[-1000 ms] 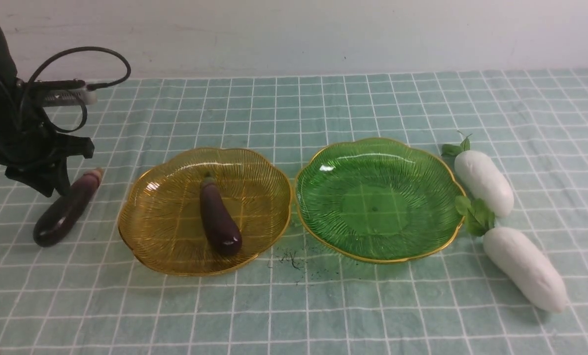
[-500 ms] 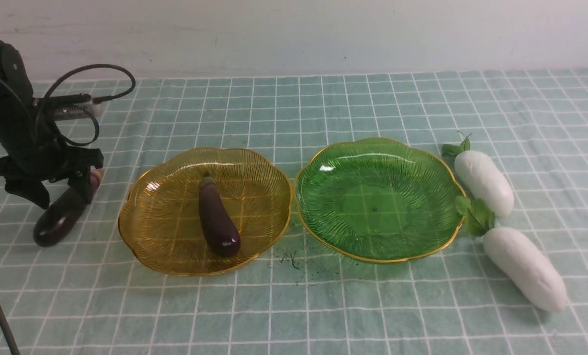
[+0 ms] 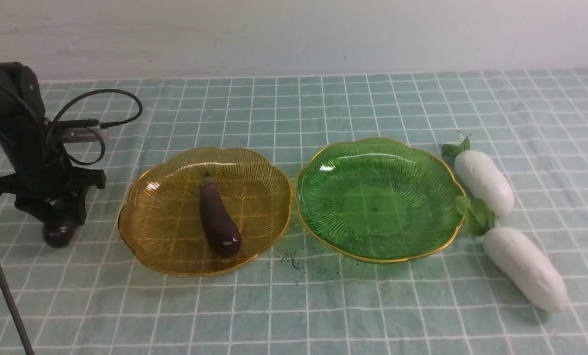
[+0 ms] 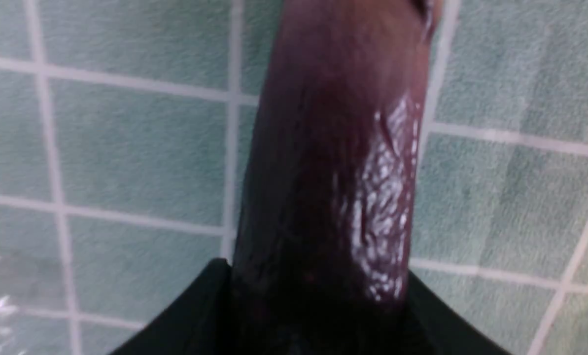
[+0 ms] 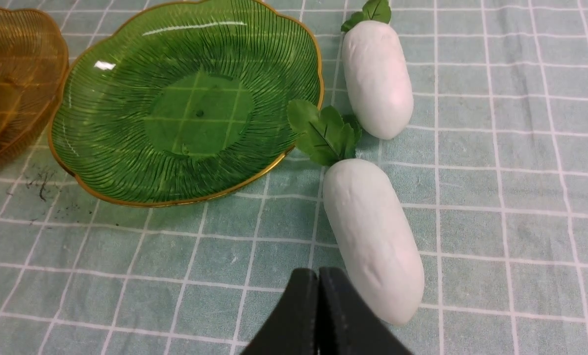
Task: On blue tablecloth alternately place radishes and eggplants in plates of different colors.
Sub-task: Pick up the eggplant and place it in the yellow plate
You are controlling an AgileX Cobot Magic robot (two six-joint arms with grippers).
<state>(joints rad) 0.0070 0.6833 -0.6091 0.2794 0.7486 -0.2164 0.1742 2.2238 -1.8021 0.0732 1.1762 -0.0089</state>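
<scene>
Glossy eggplant [image 4: 333, 172], matt woven tablecloth [image 4: 126, 148]

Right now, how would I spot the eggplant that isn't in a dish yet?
Start at the amber plate, the left of the two dishes on the blue tablecloth. Left of it, the black left claw stands over a dark purple eggplant lying on the cloth. Unlike its twin inside the amber plate, only its rounded end peeks out beneath the claw.

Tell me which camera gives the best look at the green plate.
The front view: the green plate sits whole in frame, its entire gold rim visible and nothing in it. The right wrist view shows it closer, ribs sharper, but its far rim meets the frame edge. The left wrist view shows none of it.
</scene>
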